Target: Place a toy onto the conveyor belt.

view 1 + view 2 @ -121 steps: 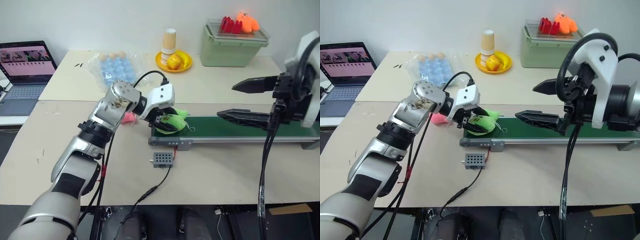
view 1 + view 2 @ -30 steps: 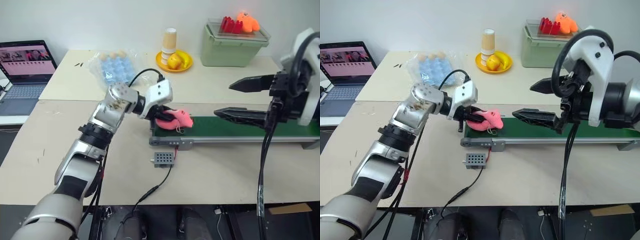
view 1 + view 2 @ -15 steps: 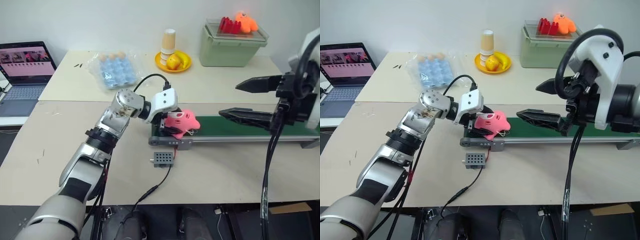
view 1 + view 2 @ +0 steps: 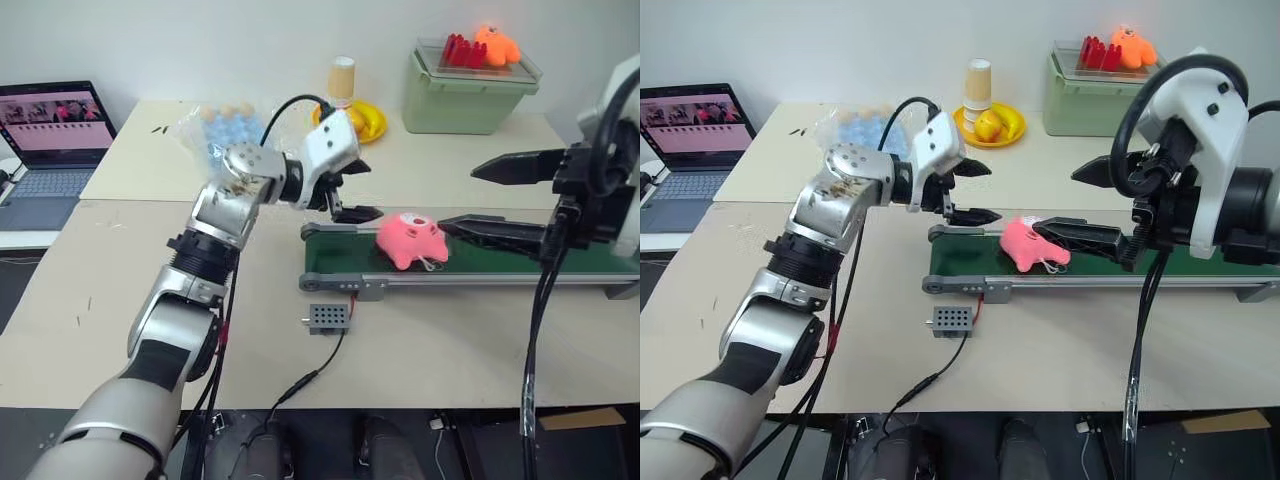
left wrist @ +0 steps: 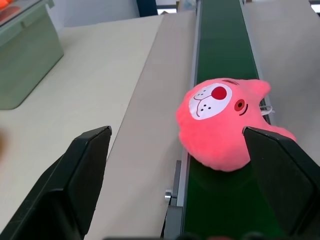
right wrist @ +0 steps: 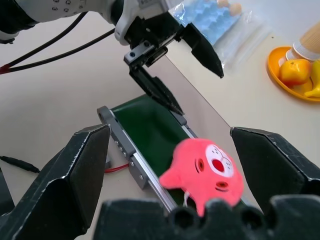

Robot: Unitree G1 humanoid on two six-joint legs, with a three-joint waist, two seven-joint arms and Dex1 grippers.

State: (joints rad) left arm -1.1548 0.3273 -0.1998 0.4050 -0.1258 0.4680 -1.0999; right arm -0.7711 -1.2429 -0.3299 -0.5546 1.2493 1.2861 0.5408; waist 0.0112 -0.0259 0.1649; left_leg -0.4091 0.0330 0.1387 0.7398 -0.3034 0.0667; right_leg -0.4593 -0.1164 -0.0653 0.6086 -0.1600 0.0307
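Your left gripper (image 4: 352, 190) has its two black fingers spread wide with nothing between them; it hangs above the left end of the conveyor belt (image 4: 520, 262), clear of the belt surface. Your right gripper (image 4: 490, 197) also has its fingers spread wide and holds nothing; its lower finger (image 4: 1080, 236) is held high above the belt, well above the pink plush toy (image 4: 410, 240), and its upper finger stands higher above the table (image 4: 420, 345). In the head views that lower finger only seems to touch the toy. The pink plush toy lies on the dark-green belt, near its left end, free of both grippers; in the left wrist view its printed face (image 5: 215, 100) is turned upward. The belt runs in a grey metal frame from the table's middle toward your right. Just in front of the belt's left end sits a small grey perforated control box (image 4: 326, 318), wired to the frame. Farther back on the table you see a yellow plate of fruit (image 4: 362, 120), a paper cup stack (image 4: 342, 78), a bag of blue items (image 4: 215, 135), a pale green lidded bin (image 4: 468, 92) with orange and red toys on its lid, and an open laptop (image 4: 45, 140) at far left.
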